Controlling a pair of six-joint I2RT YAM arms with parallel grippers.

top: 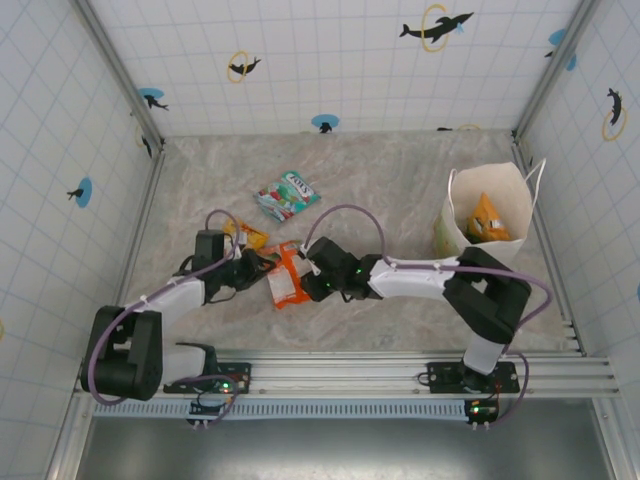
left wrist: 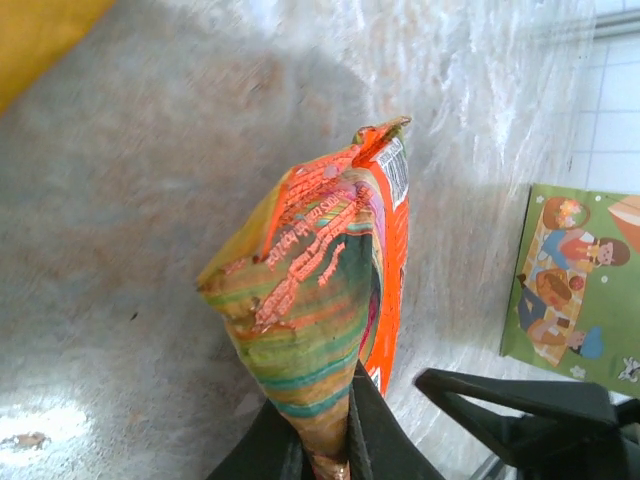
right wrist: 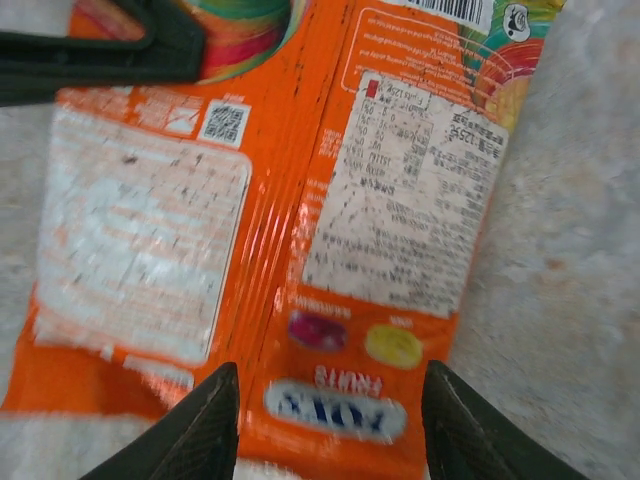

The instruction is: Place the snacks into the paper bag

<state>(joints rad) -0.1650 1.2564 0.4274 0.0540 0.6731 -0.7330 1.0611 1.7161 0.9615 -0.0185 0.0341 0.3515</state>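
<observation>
Top view, orange packet [top: 287, 278] near the table's [top: 400, 180] near edge, long axis near-to-far, my left gripper [top: 266, 267] and right gripper [top: 307, 281] flanking it, paper bag [top: 470, 240] at the right edge, left wrist, fingers [left wrist: 385, 450] clenched on its end, right wrist, jaws spread above its back

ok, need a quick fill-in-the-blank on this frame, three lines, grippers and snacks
1. The left gripper is shut on the edge of a packet whose main colour is ___.
2. The right gripper sits over the same packet with its jaws ___.
3. Another orange snack already lies inside the ___.

Missing words: orange; open; paper bag
</observation>
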